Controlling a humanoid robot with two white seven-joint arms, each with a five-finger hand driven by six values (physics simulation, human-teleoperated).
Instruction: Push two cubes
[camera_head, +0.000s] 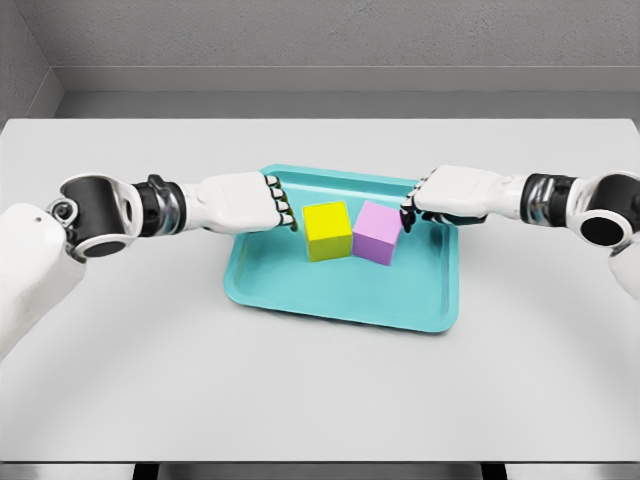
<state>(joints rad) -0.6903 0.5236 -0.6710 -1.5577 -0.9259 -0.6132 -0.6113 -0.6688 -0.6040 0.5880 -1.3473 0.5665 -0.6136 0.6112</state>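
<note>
Cubes, 2 touching on the teal tray (300, 295): yellow cube (327, 231) just right of curled left hand (250, 203), purple cube (377, 233) just left of curled right hand (452, 193).

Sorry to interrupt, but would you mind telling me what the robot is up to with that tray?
A simulated humanoid is working on two cubes that sit in a teal tray on a grey table. Its left hand has its curled fingers beside the yellow cube, close to or just touching it. Its right hand is likewise closed in beside the purple cube. The cubes stand side by side, touching or nearly so, with one hand on either side. Neither hand grasps anything.
</note>
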